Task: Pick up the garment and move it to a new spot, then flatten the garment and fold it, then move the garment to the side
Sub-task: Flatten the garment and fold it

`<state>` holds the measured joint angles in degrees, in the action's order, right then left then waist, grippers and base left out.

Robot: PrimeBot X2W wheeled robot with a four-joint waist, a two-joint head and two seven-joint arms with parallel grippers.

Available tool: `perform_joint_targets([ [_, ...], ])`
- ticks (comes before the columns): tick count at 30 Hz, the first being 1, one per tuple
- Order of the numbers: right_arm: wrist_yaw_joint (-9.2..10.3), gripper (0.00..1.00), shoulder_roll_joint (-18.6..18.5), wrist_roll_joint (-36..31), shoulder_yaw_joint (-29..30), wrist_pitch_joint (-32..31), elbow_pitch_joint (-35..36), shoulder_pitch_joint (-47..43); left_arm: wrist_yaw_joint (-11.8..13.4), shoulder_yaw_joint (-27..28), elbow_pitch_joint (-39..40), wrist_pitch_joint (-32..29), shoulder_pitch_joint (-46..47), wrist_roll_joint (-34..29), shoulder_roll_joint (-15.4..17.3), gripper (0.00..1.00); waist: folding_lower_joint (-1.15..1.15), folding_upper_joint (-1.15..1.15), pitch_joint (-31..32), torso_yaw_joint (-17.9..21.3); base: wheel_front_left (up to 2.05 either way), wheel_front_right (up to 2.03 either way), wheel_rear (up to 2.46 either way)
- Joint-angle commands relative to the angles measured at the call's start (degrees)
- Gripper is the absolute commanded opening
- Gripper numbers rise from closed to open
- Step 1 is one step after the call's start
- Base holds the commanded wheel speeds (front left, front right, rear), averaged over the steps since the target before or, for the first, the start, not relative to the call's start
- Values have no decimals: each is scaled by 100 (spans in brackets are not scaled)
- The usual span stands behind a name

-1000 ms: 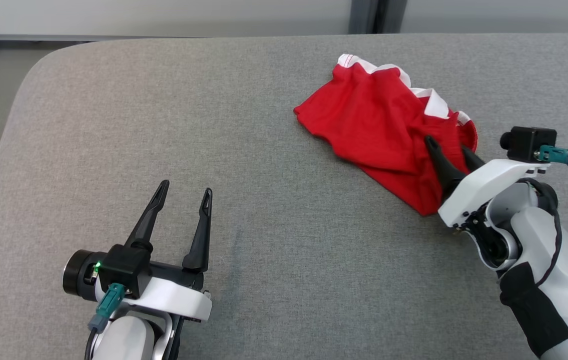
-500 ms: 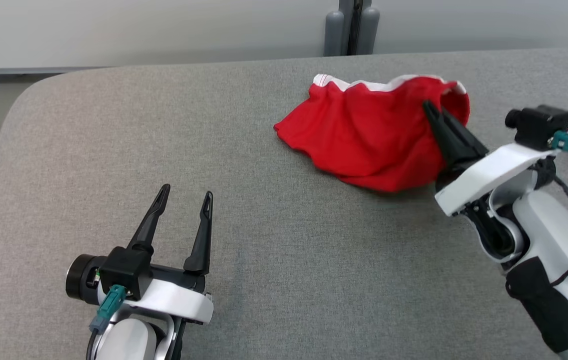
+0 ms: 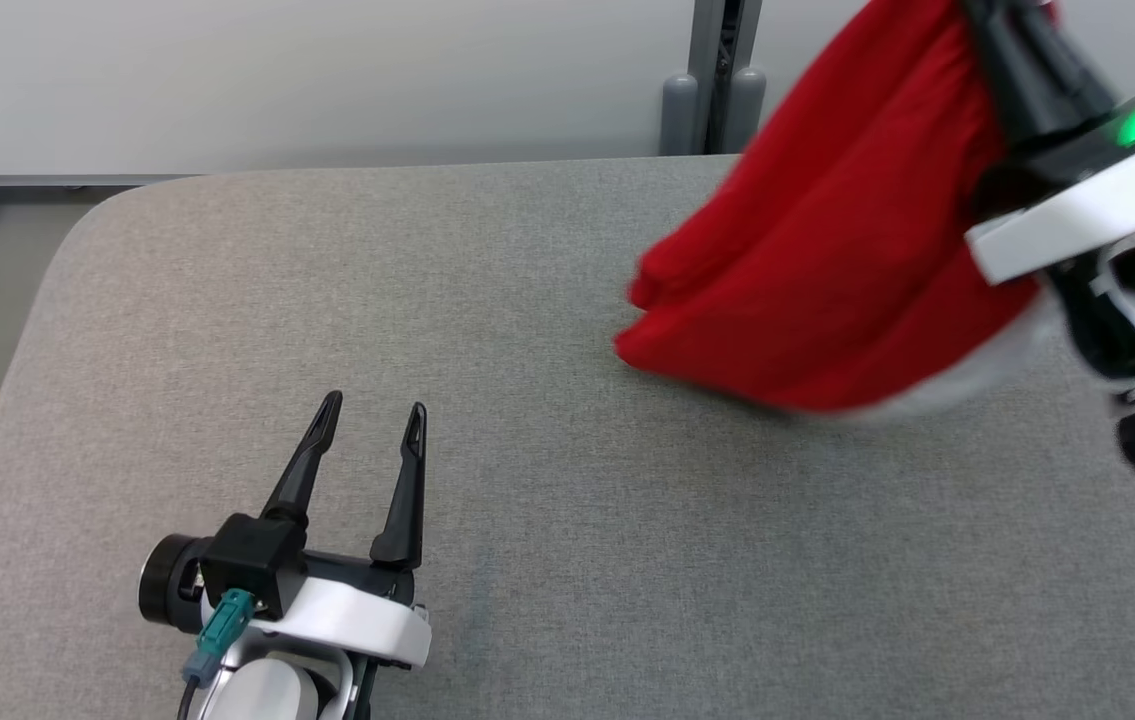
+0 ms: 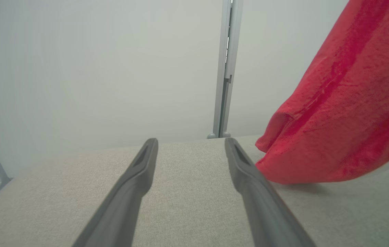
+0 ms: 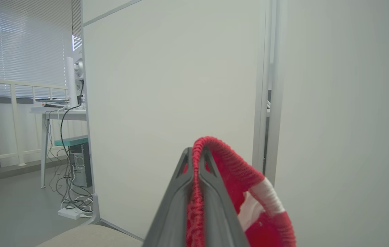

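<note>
Evidently soft, light and limp, the red garment hangs over the worktop from the right pincer, clenched on its ribbed hem; the left pincer stands released.

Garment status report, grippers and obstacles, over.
Right gripper shut on red garment, at its ribbed edge. Left gripper open, over grey table. Garment hanging, lower edge near table. No obstacle seen.

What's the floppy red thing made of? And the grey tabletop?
The red garment with white trim looks like soft knitted cloth: it hangs in limp folds and its edge is ribbed. The grey tabletop seems covered in matte woven fabric; fine weave shows.
</note>
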<state>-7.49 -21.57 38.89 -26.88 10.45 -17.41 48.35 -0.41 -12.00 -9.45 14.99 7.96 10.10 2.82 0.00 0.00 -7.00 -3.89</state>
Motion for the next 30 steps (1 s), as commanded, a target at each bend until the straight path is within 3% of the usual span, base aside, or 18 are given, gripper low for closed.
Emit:
perform_joint_targets([
  [1,0,0,-88,-266,132,-30,-56,118,39,8,23,17,-46,26,20,100,0,0,18,-39,0,0,0],
  [6,0,0,-69,-1099,824,-135,-193,285,40,18,42,17,-96,40,19,100,0,0,39,-135,0,0,0],
  [11,0,0,322,-1777,1149,-544,-44,43,19,30,50,17,-128,46,21,100,0,0,34,-209,0,0,0],
  [15,0,0,908,-1880,829,-1217,-86,-327,15,4,44,17,-110,47,19,100,0,0,1,-271,0,0,0],
  [20,0,0,1602,-1478,100,-1814,-678,-738,-14,-73,27,17,9,65,20,100,0,0,-76,-409,0,0,0],
  [26,0,0,1846,-886,-683,-1612,-1709,-688,21,-332,-39,17,127,189,21,100,0,0,-137,-868,0,0,0],
  [30,0,0,1861,-472,-1041,-1372,-2019,-520,51,-476,-74,17,168,256,21,100,0,0,-163,-1184,0,0,0],
])
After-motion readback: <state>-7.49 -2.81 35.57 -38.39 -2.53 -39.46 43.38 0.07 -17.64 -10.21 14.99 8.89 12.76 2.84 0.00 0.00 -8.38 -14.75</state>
